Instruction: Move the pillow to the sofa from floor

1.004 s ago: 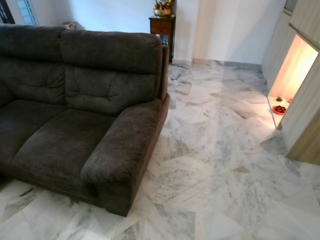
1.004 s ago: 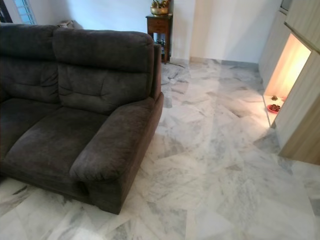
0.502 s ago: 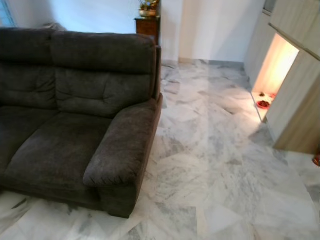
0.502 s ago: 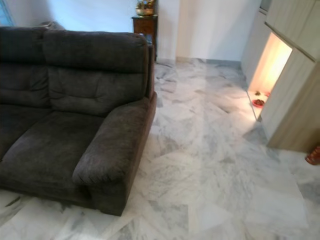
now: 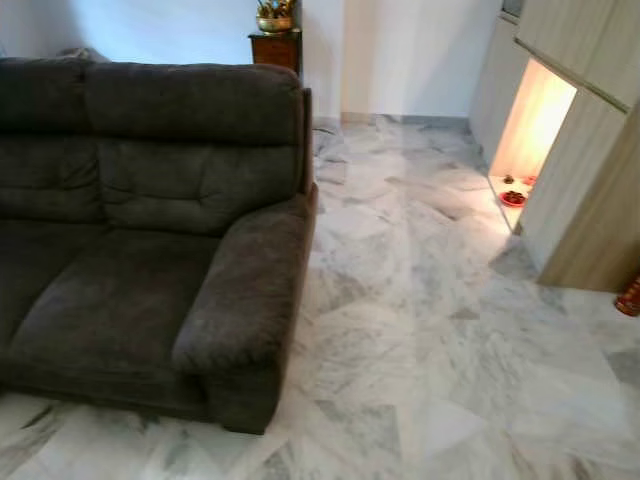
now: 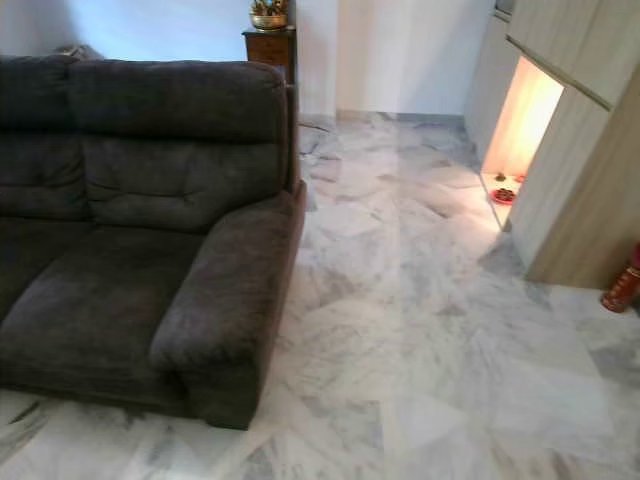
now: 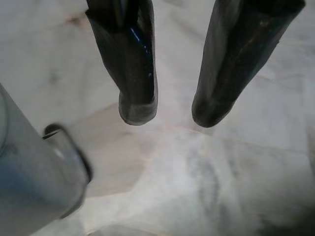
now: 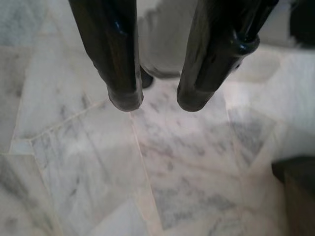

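Note:
A dark grey fabric sofa (image 5: 150,250) fills the left of the eye views, its seat cushions bare and its right armrest (image 5: 250,290) nearest me. My left gripper (image 7: 170,110) hangs over pale marble floor, its two black fingers (image 7: 135,59) apart with nothing between them. My right gripper (image 8: 157,101) likewise points down at the marble, its fingers (image 8: 113,54) apart and holding nothing.
White and grey marble floor (image 5: 420,330) stretches right of the sofa. A wooden side table (image 5: 275,45) with a gold bowl stands behind the sofa. A wood cabinet with a lit niche (image 5: 530,130) holding a red plate (image 5: 513,198) lines the right. A red object (image 6: 622,285) sits by the cabinet's foot.
The camera has swung to the right: sofa, side table and cabinet have all slid left in the picture. A red object has come into view at the right edge.

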Controlling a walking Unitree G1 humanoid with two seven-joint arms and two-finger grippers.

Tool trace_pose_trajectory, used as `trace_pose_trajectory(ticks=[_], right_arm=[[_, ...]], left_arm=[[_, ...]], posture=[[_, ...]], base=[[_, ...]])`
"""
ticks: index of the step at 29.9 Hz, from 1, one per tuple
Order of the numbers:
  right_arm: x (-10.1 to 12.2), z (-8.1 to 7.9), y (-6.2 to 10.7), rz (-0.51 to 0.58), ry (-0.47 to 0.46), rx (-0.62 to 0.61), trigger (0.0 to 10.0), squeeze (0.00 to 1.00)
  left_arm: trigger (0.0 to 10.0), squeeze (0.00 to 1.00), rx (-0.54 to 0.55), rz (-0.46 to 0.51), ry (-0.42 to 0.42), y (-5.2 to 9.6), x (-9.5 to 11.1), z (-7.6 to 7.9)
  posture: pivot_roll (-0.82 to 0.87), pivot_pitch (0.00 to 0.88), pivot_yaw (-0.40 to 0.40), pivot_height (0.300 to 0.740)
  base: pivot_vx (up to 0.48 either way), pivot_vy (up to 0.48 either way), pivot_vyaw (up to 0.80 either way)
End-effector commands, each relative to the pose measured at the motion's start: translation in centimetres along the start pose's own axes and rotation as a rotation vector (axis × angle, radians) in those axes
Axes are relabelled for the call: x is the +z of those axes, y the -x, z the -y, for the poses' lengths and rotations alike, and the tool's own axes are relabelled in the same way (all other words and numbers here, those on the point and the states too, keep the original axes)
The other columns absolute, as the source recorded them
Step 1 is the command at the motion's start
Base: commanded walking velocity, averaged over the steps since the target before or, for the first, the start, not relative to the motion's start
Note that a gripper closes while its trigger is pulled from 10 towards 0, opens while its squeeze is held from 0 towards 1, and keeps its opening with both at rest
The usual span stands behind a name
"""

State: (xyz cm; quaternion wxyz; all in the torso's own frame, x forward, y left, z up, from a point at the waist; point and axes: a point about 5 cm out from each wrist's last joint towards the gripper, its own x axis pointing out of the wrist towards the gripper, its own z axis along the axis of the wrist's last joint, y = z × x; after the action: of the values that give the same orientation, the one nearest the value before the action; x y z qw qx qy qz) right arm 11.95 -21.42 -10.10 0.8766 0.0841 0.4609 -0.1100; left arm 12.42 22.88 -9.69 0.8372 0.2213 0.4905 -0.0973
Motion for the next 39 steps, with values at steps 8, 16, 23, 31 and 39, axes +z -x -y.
trace_pose_trajectory(ticks=[8, 16, 23, 31, 39], right_arm=[[-0.3, -0.6, 0.0, -0.015, 0.002, 0.023, 10.0, 0.00], [-0.3, -0.6, 0.0, -0.016, 0.000, 0.023, 10.0, 0.00], [-0.3, -0.6, 0.0, -0.015, -0.002, 0.025, 10.0, 0.00], [-0.4, -0.6, 0.0, -0.015, -0.005, 0.022, 10.0, 0.00], [-0.4, -0.7, 0.0, -0.016, -0.009, 0.029, 10.0, 0.00]], left_arm=[[10.0, 0.00, 0.062, 0.020, 0.042, 0.1, 0.7, -3.0], [10.0, 0.00, 0.064, 0.008, 0.097, 0.1, 0.5, -3.2], [10.0, 0.00, 0.057, 0.005, 0.135, 0.1, 0.2, -2.8], [10.0, 0.00, 0.042, 0.007, 0.136, 0.1, 0.2, -2.2], [10.0, 0.00, 0.037, 0.004, 0.150, 0.1, 0.0, -2.0]], posture=[[-0.09, 0.000, 0.048, 0.740], [-0.09, 0.000, 0.050, 0.740], [-0.09, 0.000, 0.048, 0.740], [-0.09, 0.000, 0.046, 0.740], [-0.09, 0.002, 0.049, 0.740]], base=[[0.000, 0.476, 0.00], [0.000, 0.480, 0.00], [0.000, 0.479, 0.00], [0.000, 0.474, 0.00], [0.000, 0.474, 0.00]])
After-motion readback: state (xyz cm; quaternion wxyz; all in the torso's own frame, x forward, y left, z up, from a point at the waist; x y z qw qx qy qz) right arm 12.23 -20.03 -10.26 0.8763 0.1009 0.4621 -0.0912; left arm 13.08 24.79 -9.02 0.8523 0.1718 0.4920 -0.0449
